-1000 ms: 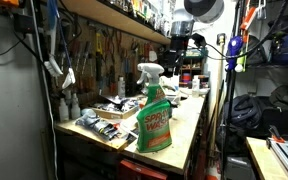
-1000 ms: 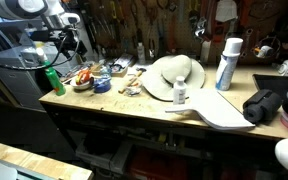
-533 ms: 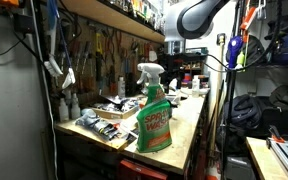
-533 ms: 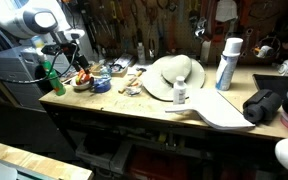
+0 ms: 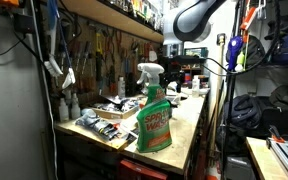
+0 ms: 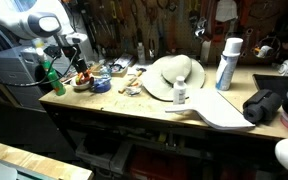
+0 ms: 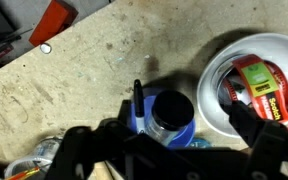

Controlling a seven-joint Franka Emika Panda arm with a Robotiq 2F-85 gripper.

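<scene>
The gripper [image 7: 169,150] hovers with its jaws spread wide, holding nothing, directly above a blue round container [image 7: 170,112] that stands on the desk [image 7: 74,80]. Just beside the container sits a white bowl [image 7: 222,62] holding what looks like a red Scotch tape pack [image 7: 259,85].

My fingers [image 7: 269,142] look like matt black plastic. The desk [image 7: 74,80] below is bare wood, dull and scuffed. The white bowl [image 7: 212,75] has a smooth, glossy sheen, and the tape roll [image 7: 259,85] in it is shiny red. The blue container [image 7: 142,122] looks like smooth plastic.
</scene>
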